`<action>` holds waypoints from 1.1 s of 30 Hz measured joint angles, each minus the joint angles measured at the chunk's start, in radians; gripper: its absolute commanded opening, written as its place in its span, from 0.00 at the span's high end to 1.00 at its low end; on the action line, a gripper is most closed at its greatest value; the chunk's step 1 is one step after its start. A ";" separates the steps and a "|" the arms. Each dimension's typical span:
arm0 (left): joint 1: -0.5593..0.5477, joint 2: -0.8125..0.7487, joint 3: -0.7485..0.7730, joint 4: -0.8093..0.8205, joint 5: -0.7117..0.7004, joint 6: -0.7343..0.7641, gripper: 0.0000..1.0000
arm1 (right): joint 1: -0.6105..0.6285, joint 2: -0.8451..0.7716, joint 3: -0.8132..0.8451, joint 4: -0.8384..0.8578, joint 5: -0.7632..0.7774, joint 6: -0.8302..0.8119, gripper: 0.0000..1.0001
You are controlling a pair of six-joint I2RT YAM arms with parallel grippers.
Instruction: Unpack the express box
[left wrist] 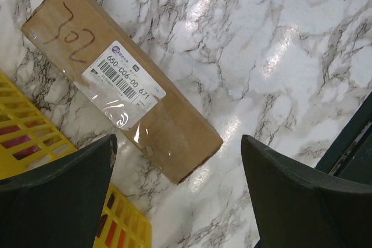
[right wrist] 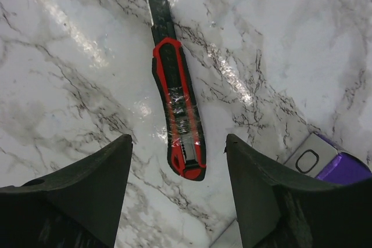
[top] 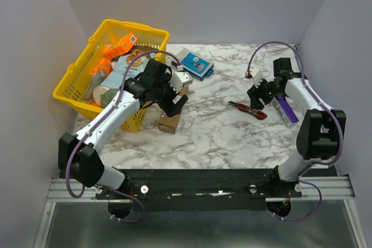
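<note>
Hovering spread, left gripper (left wrist: 177,149) over express box (left wrist: 122,79) just beside basket (left wrist: 23,126) | right gripper (right wrist: 177,140) spread over knife (right wrist: 177,114)

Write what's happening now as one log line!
left claw open above express box | right claw open above red knife | express box closed

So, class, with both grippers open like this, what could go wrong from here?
The red-and-black utility knife lies with its blade out under the open right gripper; a skewed grasp may let it twist. The long brown cardboard express box sits close beside the yellow plastic basket, so the open left gripper might snag it.
</note>
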 measured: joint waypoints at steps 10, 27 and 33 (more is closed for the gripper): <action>-0.006 -0.053 -0.034 -0.009 -0.014 0.086 0.03 | -0.001 0.124 0.004 -0.011 0.031 -0.129 0.32; 0.017 0.153 0.048 -0.016 -0.242 -0.164 0.03 | 0.342 -0.016 0.085 0.122 -0.066 0.272 0.71; 0.040 -0.150 -0.166 0.017 -0.138 -0.169 0.01 | 0.493 0.082 0.218 0.258 -0.067 0.514 0.91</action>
